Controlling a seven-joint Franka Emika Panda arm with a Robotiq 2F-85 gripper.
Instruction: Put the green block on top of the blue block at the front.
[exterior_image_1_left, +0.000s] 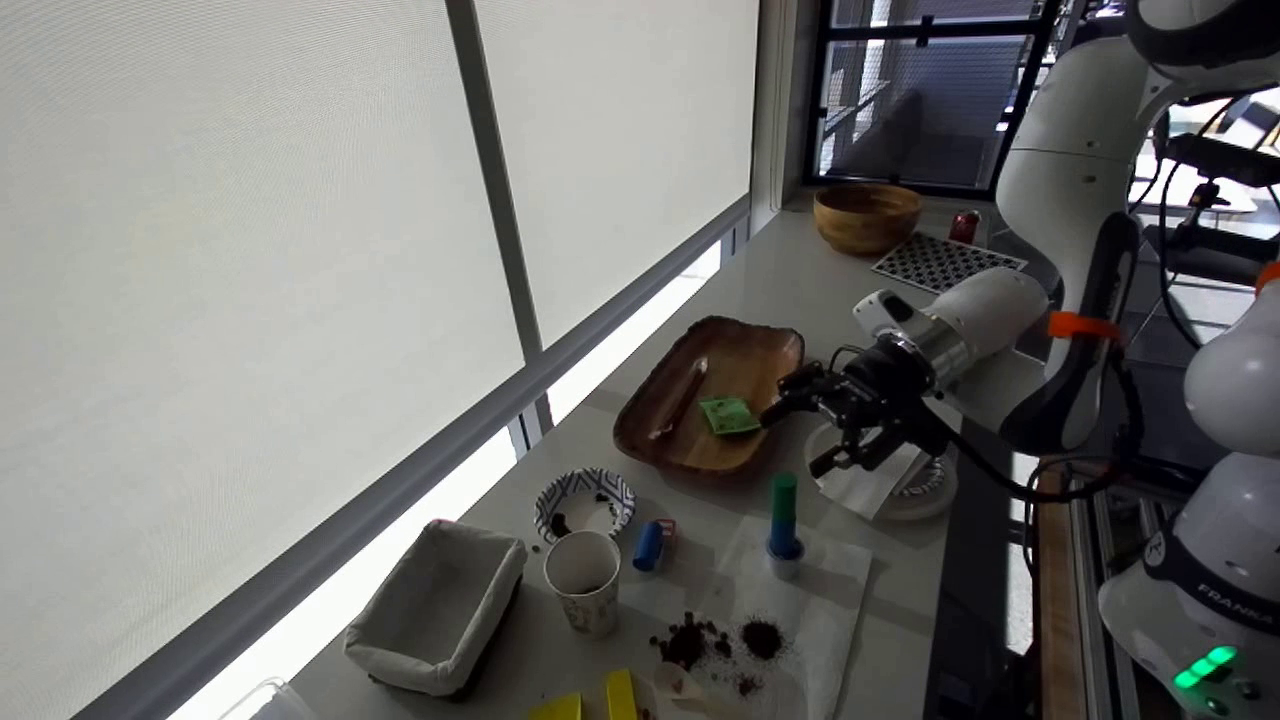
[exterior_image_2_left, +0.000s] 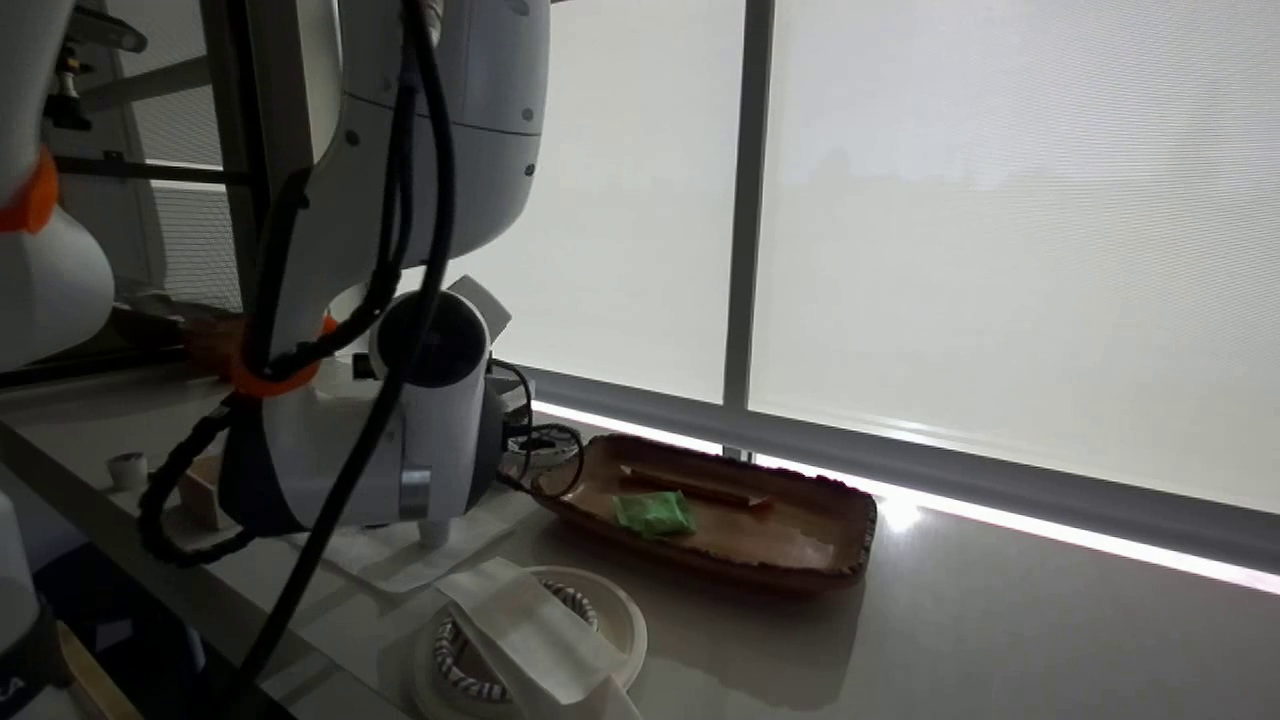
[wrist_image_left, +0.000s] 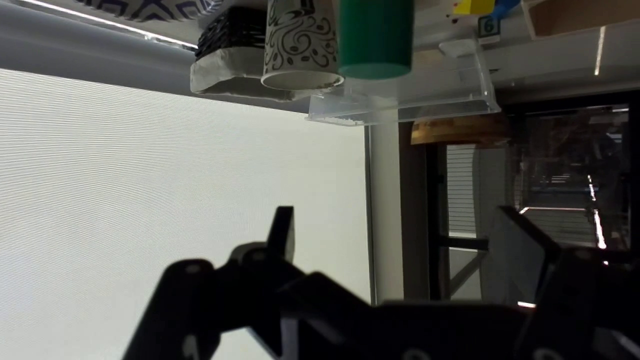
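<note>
The green block (exterior_image_1_left: 784, 495) stands upright on the upright blue block (exterior_image_1_left: 783, 535) in an exterior view. The blue block's base sits at a small whitish cup (exterior_image_1_left: 785, 568) on a white sheet. The green block also shows close at the top of the wrist view (wrist_image_left: 376, 40), which stands upside down; the blue block is out of view there. My gripper (exterior_image_1_left: 798, 438) is open and empty, held above and behind the stack, apart from it. Its spread fingers show in the wrist view (wrist_image_left: 395, 210) with nothing between them. In an exterior view the arm hides the gripper and both blocks.
A wooden tray (exterior_image_1_left: 640, 435) holds a green packet (exterior_image_1_left: 729, 415). A plate with a napkin (exterior_image_1_left: 925, 500) lies beside the stack. A blue cylinder (exterior_image_1_left: 648, 547), a paper cup (exterior_image_1_left: 583, 590), a patterned bowl (exterior_image_1_left: 560, 490), a lined basket (exterior_image_1_left: 440, 600) and dark crumbs (exterior_image_1_left: 687, 640) are nearby.
</note>
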